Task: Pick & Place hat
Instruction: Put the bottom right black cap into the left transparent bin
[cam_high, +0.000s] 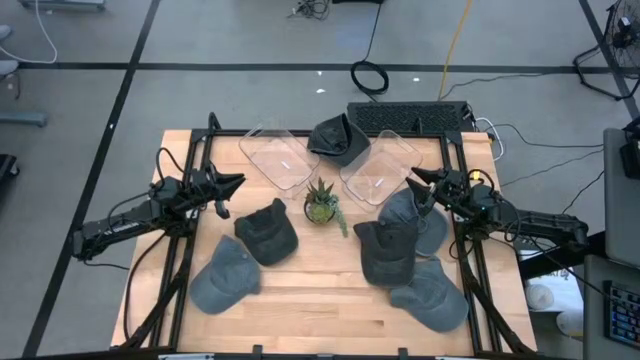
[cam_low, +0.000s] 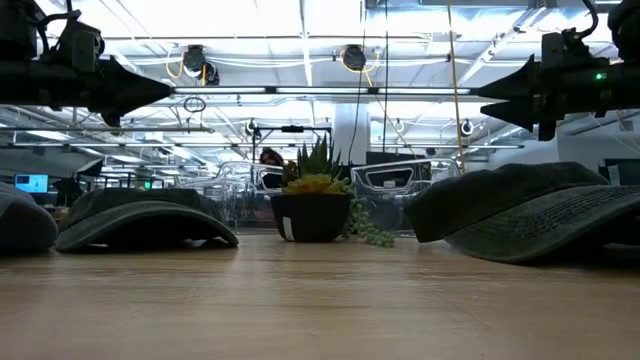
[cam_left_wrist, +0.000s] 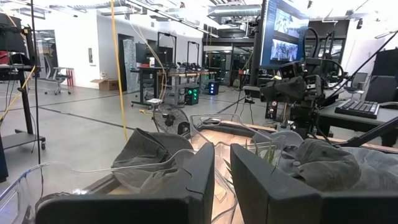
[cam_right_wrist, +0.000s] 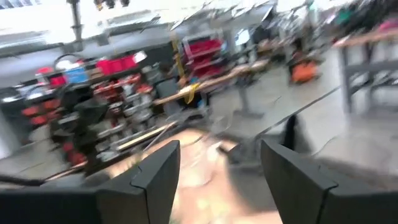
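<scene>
- Six soft grey caps lie on the wooden table (cam_high: 300, 290), all floppy, some with curved brims showing.
- One dark cap (cam_high: 338, 139) sits at 12 o'clock from the small green plant (cam_high: 321, 203), between two clear bins, the left bin (cam_high: 280, 156) and the right bin (cam_high: 381, 167).
- Another dark cap (cam_high: 268, 231) lies at 8 o'clock from the plant, with a lighter grey cap (cam_high: 226, 277) past it.
- Three caps lie in a touching bunch at 4 o'clock from the plant: a dark middle cap (cam_high: 386, 250), a pale cap (cam_high: 415, 216) and a low cap (cam_high: 432, 296).
- Right gripper (cam_high: 414, 176) hangs in the air above the pale cap, fingers apart, holding nothing.
- Left gripper (cam_high: 238, 181) hangs at 9 o'clock from the plant, fingers nearly together, holding nothing.
</scene>
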